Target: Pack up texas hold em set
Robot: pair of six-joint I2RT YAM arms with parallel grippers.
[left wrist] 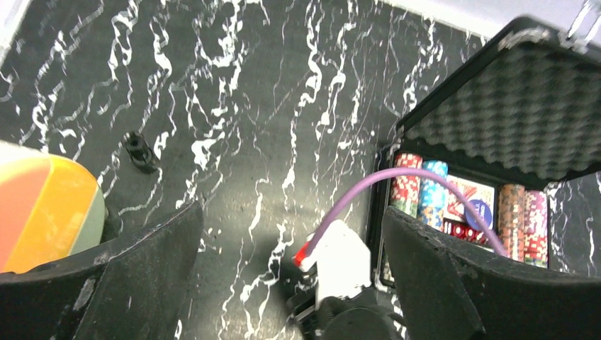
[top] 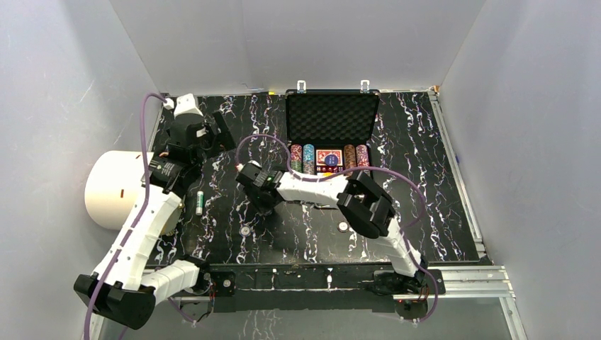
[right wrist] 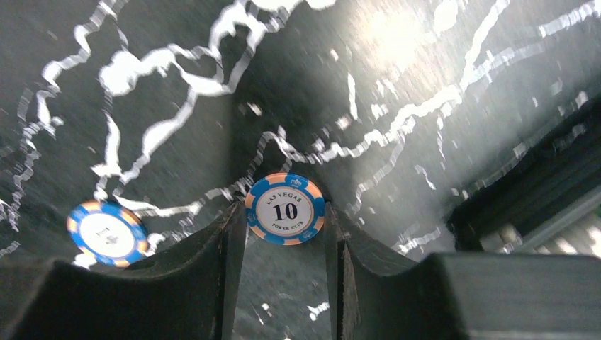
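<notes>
The black briefcase (top: 331, 113) lies open at the far edge of the marbled table (top: 418, 177). Its foam-lined lid stands up, with two silver latches on the lid's top edge. In its base sit rows of multicoloured poker chips (top: 303, 158) on either side of a red card deck (top: 327, 160).

Just in front of the case's open base, the right arm's white forearm crosses the table. Its purple cable (top: 397, 177) arcs over that same stretch, so both lie between the case and the near edge. In the left wrist view the cable passes in front of the chip rows.

The right gripper (right wrist: 283, 212) points down at the table, in front of the case's left corner. Its fingers (right wrist: 212, 255) flank a blue chip marked 10 (right wrist: 285, 210) that lies flat, and they meet its rim on both sides — closed on it, as far as the view shows. A second blue chip (right wrist: 108, 234) lies on the table just outside the left finger.

Two small round pieces lie further in front of the case, one (top: 244, 230) towards the left and one (top: 343, 227) beside the right arm's elbow.

The left gripper (left wrist: 290, 212) hangs to the left of the case with its jaws spread wide and nothing between them. Further left of the case stand a big white drum (top: 113, 190) with an orange face and, nearer, a small green-and-white cylinder (top: 200, 202).
</notes>
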